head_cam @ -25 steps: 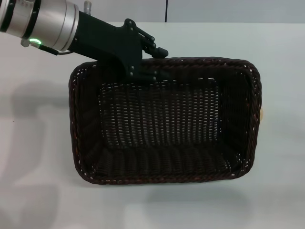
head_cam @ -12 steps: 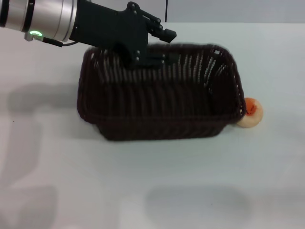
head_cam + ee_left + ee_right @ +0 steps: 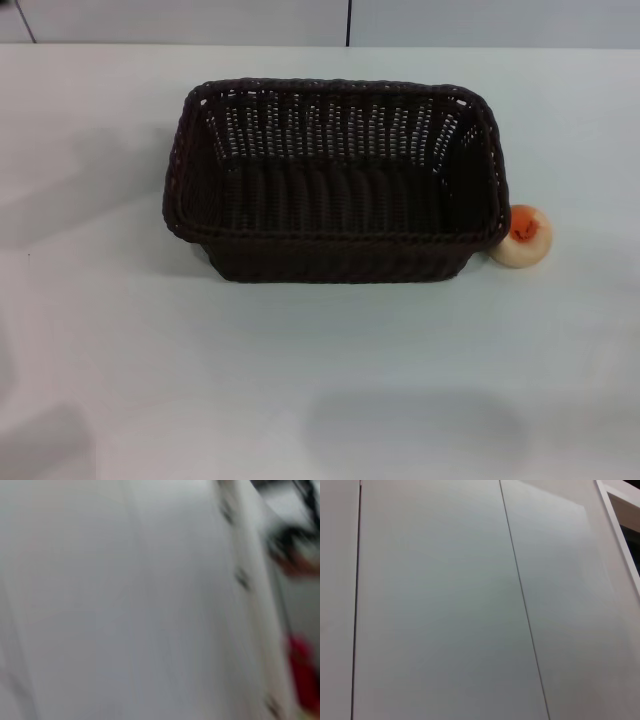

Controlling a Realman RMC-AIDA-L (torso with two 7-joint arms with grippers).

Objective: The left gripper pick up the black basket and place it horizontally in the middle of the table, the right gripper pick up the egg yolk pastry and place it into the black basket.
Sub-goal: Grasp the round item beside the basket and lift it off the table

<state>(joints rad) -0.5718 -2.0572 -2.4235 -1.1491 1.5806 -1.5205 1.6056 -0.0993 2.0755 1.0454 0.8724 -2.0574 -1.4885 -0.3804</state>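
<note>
The black basket [image 3: 340, 180] rests flat and upright on the white table [image 3: 320, 380] near its middle, long side across my head view, with nothing inside it. The egg yolk pastry [image 3: 522, 236], a pale ball with an orange-red top, sits on the table touching the basket's right end. Neither gripper appears in the head view. The left wrist view is a smear of white surfaces, and the right wrist view faces plain wall panels; neither shows fingers or the task's objects.
White tabletop stretches in front of the basket and to both sides. A grey wall with a dark vertical seam [image 3: 349, 22] runs along the table's far edge.
The left gripper held the basket's far rim, tipped it level and set it down, then let go and left the head view. The pastry, hidden before, now shows beside the basket.
</note>
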